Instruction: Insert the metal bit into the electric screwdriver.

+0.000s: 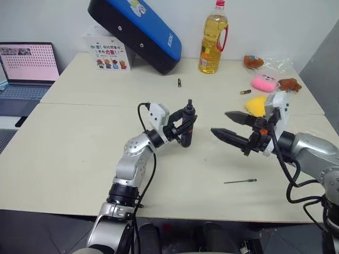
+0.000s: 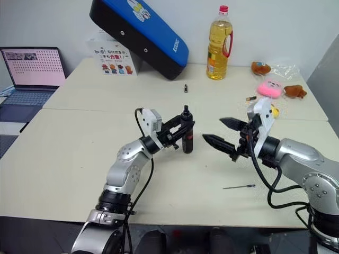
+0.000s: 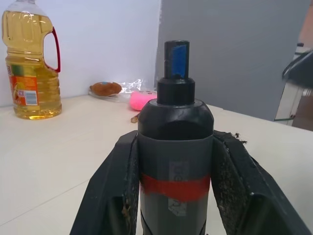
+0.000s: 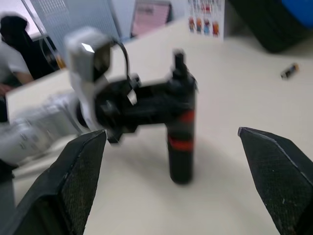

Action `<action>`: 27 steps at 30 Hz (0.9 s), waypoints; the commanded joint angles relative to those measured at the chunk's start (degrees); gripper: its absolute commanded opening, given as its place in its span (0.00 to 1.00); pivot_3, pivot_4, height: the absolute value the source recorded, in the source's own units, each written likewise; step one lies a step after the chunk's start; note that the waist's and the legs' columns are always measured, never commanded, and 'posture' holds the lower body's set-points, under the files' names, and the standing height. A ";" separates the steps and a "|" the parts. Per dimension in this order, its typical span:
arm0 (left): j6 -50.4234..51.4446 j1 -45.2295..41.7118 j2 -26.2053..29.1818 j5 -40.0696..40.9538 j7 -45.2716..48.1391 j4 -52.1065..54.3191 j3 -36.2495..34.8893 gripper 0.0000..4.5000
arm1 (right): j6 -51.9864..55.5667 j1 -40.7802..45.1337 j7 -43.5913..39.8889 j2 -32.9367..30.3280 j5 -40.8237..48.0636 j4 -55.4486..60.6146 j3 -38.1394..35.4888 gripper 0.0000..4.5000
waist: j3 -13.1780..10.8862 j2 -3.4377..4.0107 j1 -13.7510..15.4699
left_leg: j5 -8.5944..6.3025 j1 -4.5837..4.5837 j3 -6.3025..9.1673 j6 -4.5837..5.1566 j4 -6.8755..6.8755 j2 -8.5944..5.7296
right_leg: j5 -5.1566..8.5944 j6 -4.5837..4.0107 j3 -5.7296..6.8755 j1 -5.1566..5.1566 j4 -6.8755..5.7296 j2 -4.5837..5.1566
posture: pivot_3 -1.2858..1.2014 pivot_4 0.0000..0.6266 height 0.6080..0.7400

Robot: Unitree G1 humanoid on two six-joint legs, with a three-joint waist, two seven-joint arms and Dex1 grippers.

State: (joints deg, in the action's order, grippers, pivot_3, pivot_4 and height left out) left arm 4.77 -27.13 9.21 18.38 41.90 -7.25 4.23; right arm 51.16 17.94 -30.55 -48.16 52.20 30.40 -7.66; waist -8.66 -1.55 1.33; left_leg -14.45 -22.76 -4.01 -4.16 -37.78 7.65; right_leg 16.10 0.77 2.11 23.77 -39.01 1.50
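The electric screwdriver (image 1: pixel 188 112), black with a red band (image 3: pixel 175 188), stands upright just above the table's middle, narrow tip up. My left gripper (image 1: pixel 183 129) is shut on its body, one finger (image 3: pixel 110 196) on each side. To its right, my right gripper (image 1: pixel 220 123) is open and empty, pointing at the screwdriver (image 4: pixel 181 142) from a short distance, with its fingers (image 4: pixel 73 181) spread wide. The metal bit (image 1: pixel 240 181), a thin dark rod, lies flat on the table near the front edge, below the right gripper.
A blue-black case (image 1: pixel 137 29), a printed card (image 1: pixel 108 55) and an oil bottle (image 1: pixel 213 39) stand at the back. A short black cylinder (image 1: pixel 179 82), a brown-gold cylinder (image 1: pixel 245 91) and plush toys (image 1: pixel 264 82) lie further right. A laptop (image 1: pixel 26 63) sits far left.
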 commanded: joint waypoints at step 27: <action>6.74 3.60 1.94 -0.86 -5.14 8.41 1.03 0.37 | -28.68 6.88 -40.10 -10.78 -54.96 -18.38 34.57 0.84 | 0.05 0.05 -0.41 | -0.12 0.67 0.15 0.02 0.01 0.01 | 0.02 -0.01 -0.04 -0.52 0.05 -0.11 | 0.52 0.24 1.00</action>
State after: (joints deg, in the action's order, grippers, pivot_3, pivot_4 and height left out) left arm 10.82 -24.32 11.09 17.73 36.84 -0.01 4.65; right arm 22.45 24.82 -71.18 -59.76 0.00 13.14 26.06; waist -8.61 -1.50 0.92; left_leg -14.57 -22.05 -3.86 -4.14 -37.76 7.66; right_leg 16.12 0.76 2.07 23.22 -38.96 1.39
